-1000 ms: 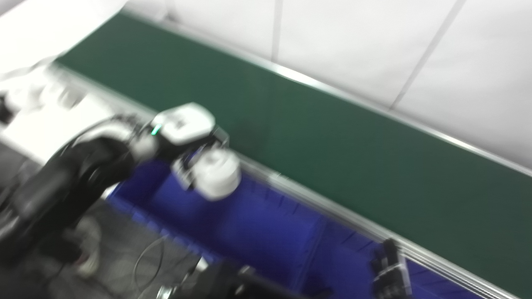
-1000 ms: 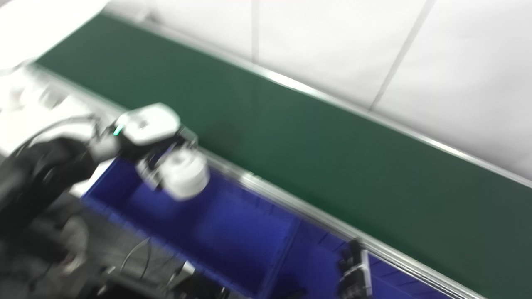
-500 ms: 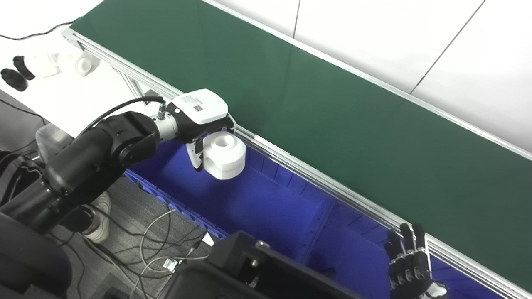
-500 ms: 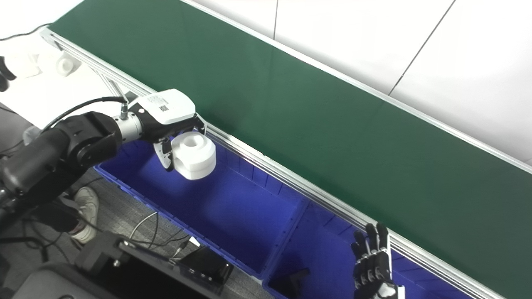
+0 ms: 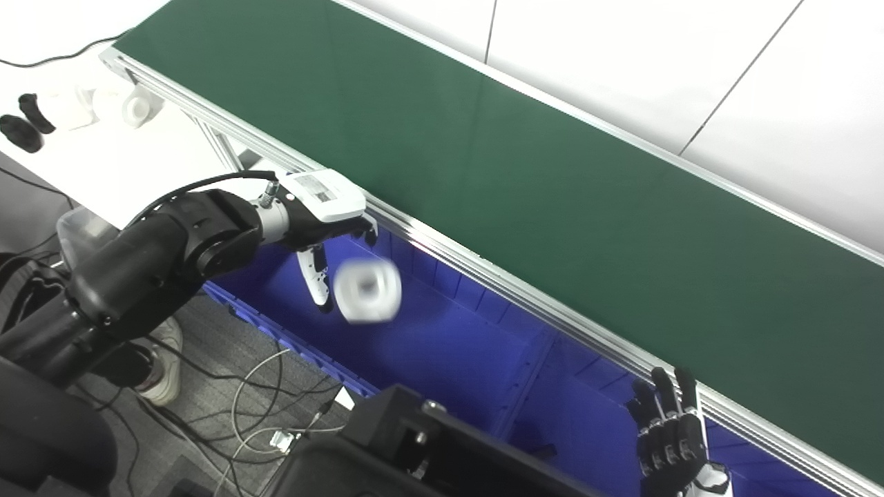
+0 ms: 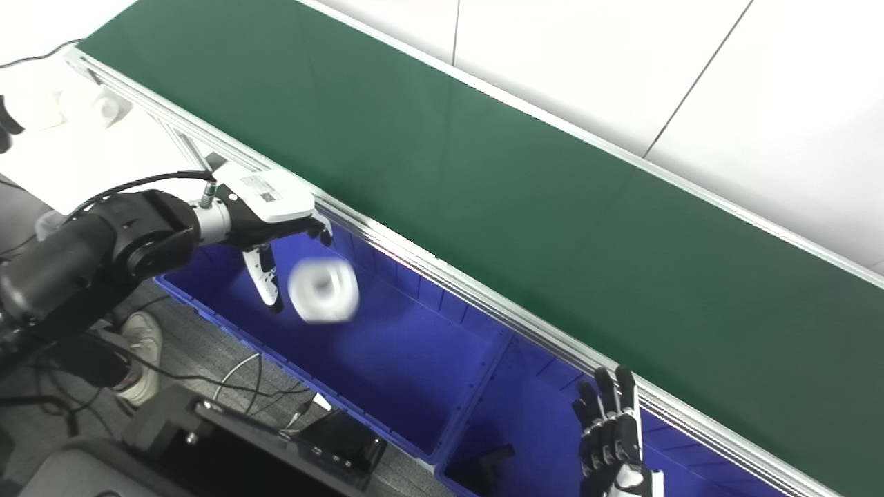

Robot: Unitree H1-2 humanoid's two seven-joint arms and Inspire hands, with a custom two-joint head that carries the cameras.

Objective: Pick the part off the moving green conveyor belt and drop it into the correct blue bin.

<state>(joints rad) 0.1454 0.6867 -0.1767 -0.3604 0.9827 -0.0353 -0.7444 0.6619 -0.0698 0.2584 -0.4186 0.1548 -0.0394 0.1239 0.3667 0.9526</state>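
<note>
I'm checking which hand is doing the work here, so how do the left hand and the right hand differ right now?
The left hand has a white back cover and hangs over the left blue bin, fingers spread downward; the right hand looks black and points its fingers upward.
The left hand has the blurred white part just below it, out of its grasp; the right hand has nothing near it.
The left hand is higher in the picture than the right hand.
Both are open and close to the green conveyor belt.

Left hand [image 5: 319, 228] spread open above blue bin [image 5: 442, 345], blurred white part [image 5: 367, 292] airborn just beside it, right hand [image 5: 668, 435] open, green conveyor belt [image 5: 525, 179] bare
</note>
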